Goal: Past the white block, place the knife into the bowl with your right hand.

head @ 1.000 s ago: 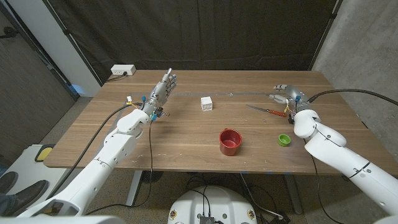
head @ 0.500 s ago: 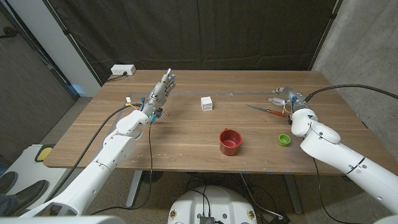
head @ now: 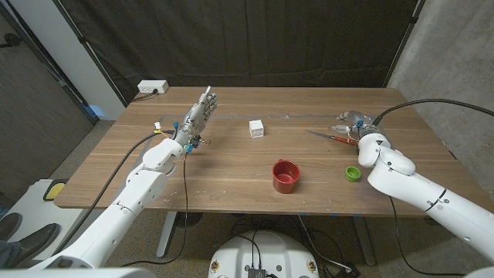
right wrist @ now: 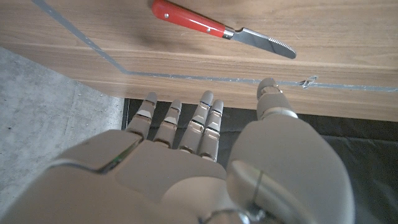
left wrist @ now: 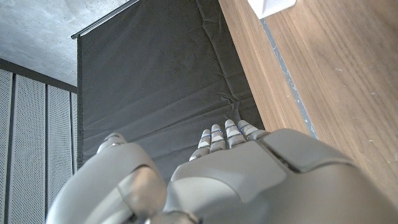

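Head view: red-handled steel knife (head: 330, 137) lies flat to the right of the counter's middle, beside the empty, spread-fingered right hand (head: 351, 122). Lying so flat, it may skid away from the fingertips.

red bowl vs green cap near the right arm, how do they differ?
The red bowl is larger and stands open side up near the table's middle; the green cap is smaller and lower, lying closer to the right robot hand. Colours differ: red against green. Both are round, rest on the table and are untouched.
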### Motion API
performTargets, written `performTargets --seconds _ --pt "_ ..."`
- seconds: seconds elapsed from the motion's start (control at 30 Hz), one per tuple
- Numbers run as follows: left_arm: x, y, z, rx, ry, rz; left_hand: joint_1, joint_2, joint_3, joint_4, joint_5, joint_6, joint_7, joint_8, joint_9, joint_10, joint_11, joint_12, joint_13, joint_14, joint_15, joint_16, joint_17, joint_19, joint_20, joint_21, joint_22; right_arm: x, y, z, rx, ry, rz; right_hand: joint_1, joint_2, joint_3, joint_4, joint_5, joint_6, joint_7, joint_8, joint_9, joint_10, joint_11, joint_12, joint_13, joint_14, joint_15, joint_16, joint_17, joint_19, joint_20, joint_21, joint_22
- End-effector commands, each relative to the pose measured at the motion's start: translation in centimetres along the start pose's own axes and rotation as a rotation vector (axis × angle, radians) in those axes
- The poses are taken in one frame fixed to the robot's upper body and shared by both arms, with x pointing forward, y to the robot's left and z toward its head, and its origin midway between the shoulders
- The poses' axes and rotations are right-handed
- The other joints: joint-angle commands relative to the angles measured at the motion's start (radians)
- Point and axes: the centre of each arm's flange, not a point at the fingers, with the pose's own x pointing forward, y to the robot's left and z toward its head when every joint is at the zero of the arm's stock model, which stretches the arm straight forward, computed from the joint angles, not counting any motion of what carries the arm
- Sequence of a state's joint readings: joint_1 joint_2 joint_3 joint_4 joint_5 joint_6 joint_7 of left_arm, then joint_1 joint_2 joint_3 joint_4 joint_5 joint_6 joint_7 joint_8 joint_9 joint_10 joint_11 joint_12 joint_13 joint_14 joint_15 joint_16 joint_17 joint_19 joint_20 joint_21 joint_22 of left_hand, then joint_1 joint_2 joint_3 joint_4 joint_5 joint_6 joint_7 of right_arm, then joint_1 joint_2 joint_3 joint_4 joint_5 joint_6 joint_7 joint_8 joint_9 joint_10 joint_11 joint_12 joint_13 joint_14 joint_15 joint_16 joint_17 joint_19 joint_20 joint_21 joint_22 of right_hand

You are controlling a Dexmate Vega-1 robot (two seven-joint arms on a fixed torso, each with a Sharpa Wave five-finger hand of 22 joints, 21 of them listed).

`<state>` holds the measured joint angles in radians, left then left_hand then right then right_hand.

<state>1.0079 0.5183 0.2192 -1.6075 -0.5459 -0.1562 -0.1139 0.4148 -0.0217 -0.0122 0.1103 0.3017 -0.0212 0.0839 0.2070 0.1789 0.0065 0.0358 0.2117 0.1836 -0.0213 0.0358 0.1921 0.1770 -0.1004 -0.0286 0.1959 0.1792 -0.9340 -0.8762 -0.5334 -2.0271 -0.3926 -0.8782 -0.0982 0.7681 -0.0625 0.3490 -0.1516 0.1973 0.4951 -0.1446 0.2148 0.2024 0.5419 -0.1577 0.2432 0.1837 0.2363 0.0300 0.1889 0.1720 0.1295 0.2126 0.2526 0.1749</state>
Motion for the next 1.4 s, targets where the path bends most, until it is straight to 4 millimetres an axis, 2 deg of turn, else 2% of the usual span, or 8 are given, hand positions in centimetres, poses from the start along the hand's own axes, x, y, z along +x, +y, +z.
performTargets --seconds 0.03,0.6,0.73,1.07,1.4 --pt "-0.6 0.0 -0.1 -0.001 0.003 0.003 0.002 0.004 -0.005 0.001 -0.004 0.009 0.001 -0.002 0.004 0.008 -0.001 -0.001 0.002 0.004 0.0 -0.001 0.003 -0.006 -0.007 0.001 0.001 0.7 0.7 0.5 -0.085 0.025 0.053 0.015 -0.001 0.006 -0.003 0.003 0.016 -0.003 0.005 0.003 0.012 0.0 0.004 0.004 0.011 0.002 0.004 0.003 0.005 0.003 -0.003 0.002" --pt "-1.0 0.2 -0.4 -0.009 0.004 0.01 0.004 0.007 -0.008 0.0 -0.005 0.01 -0.002 -0.004 0.004 0.008 -0.003 -0.003 0.002 0.004 -0.002 -0.002 0.003 -0.009 -0.006 0.001 0.001 2.0 1.5 0.5 -0.143 0.065 0.095 0.028 0.004 0.009 -0.003 0.001 0.035 -0.018 0.009 0.004 0.024 -0.017 0.006 0.005 0.027 -0.005 0.005 0.003 0.013 0.004 -0.012 0.003" --pt "-1.0 0.3 -0.5 -0.011 0.004 0.009 0.004 0.008 -0.008 0.0 -0.005 0.01 -0.002 -0.004 0.005 0.009 -0.006 -0.003 0.002 0.004 -0.002 -0.002 0.003 -0.01 -0.005 0.0 0.002 2.5 1.8 0.6 -0.152 0.075 0.099 0.031 0.008 0.01 -0.001 0.0 0.044 -0.022 0.012 0.005 0.031 -0.018 0.008 0.005 0.035 -0.016 0.006 0.003 0.017 0.004 -0.014 0.003" --pt "-0.8 0.8 -0.8 -0.021 0.015 0.016 0.005 0.01 -0.01 0.0 -0.006 0.011 -0.004 -0.005 0.005 0.008 -0.006 -0.005 0.002 0.003 -0.003 -0.002 0.003 -0.013 -0.001 0.0 0.002 3.4 2.8 0.7 -0.181 0.101 0.102 0.057 0.018 0.016 -0.004 -0.002 0.082 -0.041 0.02 0.006 0.072 -0.029 0.019 0.006 0.073 -0.041 0.011 0.003 0.04 0.003 -0.02 0.004" --pt "-0.5 1.2 -0.6 -0.015 0.018 0.013 0.005 0.011 -0.012 0.0 -0.006 0.011 -0.005 -0.006 0.005 0.008 -0.01 -0.006 0.002 0.002 -0.006 -0.003 0.003 -0.015 0.003 0.0 0.002 3.2 3.5 0.9 -0.187 0.091 0.085 0.092 0.027 0.023 -0.009 -0.005 0.126 -0.053 0.028 0.008 0.126 -0.044 0.033 0.005 0.106 -0.059 0.01 0.003 0.068 0.003 -0.025 0.005"
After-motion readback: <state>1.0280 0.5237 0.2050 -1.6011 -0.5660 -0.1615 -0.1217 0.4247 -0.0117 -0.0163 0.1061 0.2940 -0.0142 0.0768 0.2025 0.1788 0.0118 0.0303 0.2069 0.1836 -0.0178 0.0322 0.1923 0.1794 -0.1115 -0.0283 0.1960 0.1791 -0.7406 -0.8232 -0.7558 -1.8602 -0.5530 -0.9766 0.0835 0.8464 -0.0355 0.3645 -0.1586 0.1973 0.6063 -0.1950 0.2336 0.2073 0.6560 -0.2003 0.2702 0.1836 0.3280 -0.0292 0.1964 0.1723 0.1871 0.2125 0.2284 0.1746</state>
